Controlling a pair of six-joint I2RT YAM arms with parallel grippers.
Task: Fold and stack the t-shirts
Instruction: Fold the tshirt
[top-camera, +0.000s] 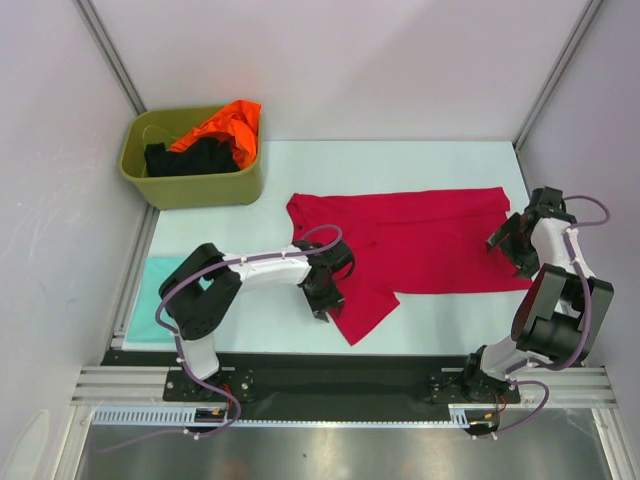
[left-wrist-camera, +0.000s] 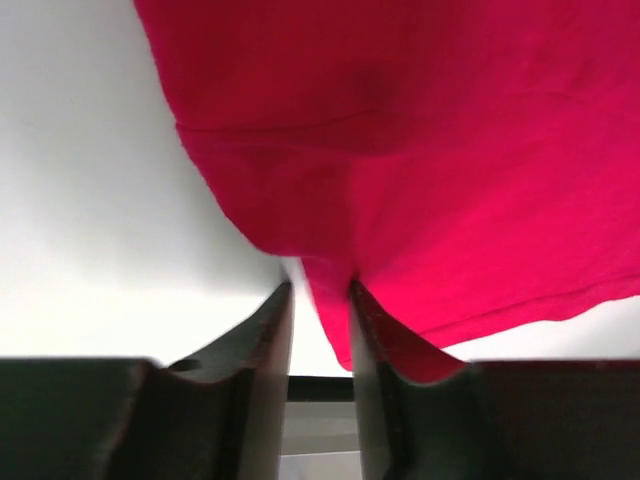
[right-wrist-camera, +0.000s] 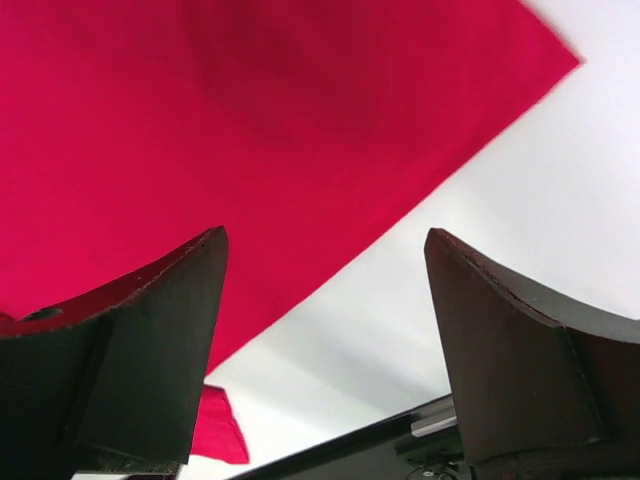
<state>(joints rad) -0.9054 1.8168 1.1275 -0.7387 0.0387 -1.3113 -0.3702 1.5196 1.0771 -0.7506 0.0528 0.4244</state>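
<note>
Top external view. Step judged in hand: first fold of crimson t-shirt, spread flat mid-table. Next move: firm pinch at both ends, then lift together. Left to right: pale teal t-shirt folded square at edge of table; orange t-shirt and black t-shirt in olive tub; left gripper narrow at skewed sleeve, cloth edge between tips, hold not determinable; right gripper wide above hem corner, nothing held.

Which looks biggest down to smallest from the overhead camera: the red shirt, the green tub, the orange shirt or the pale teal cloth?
1. red shirt
2. green tub
3. orange shirt and teal cloth: these look alike, and the left arm hides part of the teal one.
</note>
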